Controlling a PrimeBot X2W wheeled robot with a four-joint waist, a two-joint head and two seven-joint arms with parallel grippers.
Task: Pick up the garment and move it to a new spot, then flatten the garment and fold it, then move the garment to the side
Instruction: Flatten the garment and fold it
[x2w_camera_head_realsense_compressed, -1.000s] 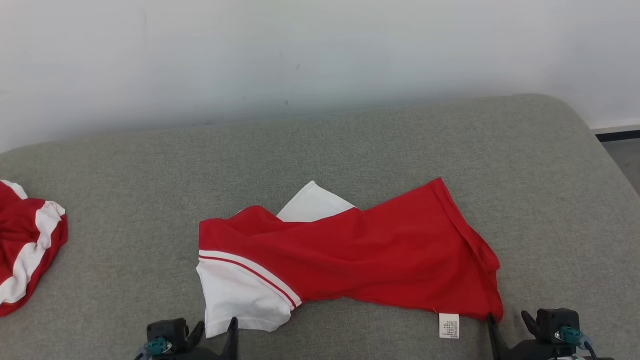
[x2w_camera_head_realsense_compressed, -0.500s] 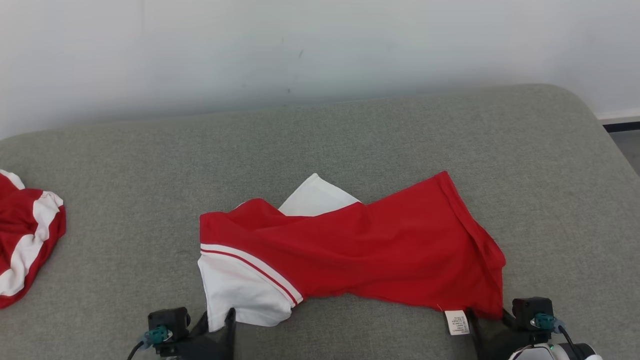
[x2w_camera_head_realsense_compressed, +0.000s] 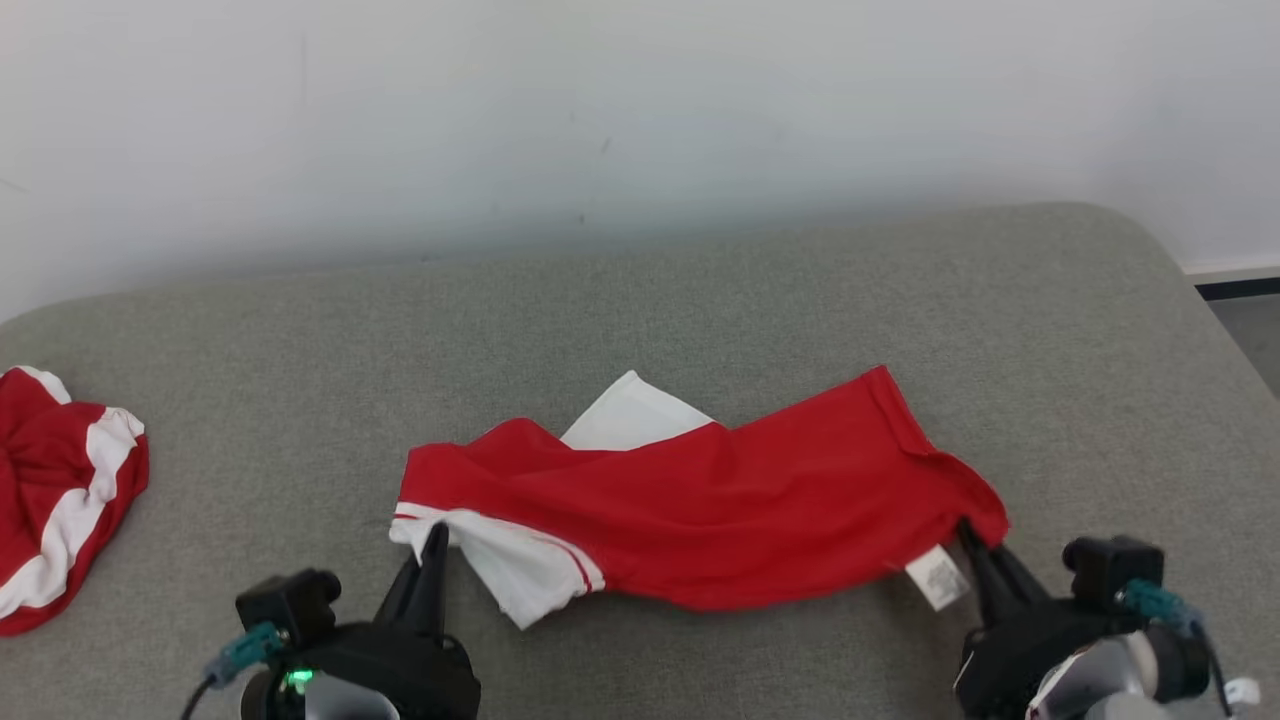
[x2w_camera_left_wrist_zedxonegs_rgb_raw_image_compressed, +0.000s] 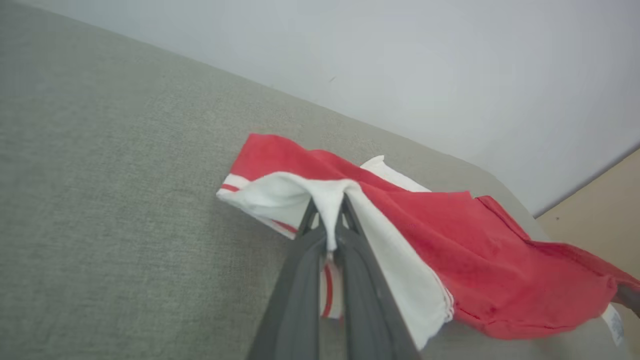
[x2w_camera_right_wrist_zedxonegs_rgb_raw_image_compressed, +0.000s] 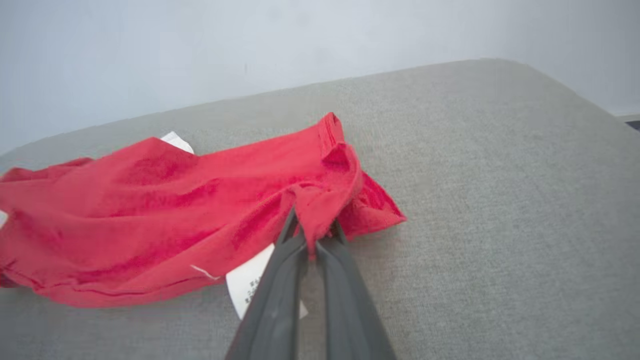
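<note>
Left gripper (x2w_camera_head_realsense_compressed: 437, 532) first: its two dark fingers are pressed together on the white sleeve end of the red-and-white soft jersey garment (x2w_camera_head_realsense_compressed: 720, 495). They slant up from the near side, and I see white cloth bunched between the tips in the left wrist view. My right gripper (x2w_camera_head_realsense_compressed: 966, 532) is likewise pinched shut on the garment's red corner at the opposite end, with a small white care label (x2w_camera_head_realsense_compressed: 936, 578) hanging just beside its fingers. The garment lies stretched between the two grips, across the middle of the broad grey woven cushion (x2w_camera_head_realsense_compressed: 700, 320). Well to the left of the garment sits a crumpled red cloth with white bands (x2w_camera_head_realsense_compressed: 60, 500), near the cushion's edge. Beyond the garment I have bare cushion up to the pale wall (x2w_camera_head_realsense_compressed: 600, 100). To the right of the garment the cushion rounds off, with a dark baseboard strip (x2w_camera_head_realsense_compressed: 1240, 288) past it.
</note>
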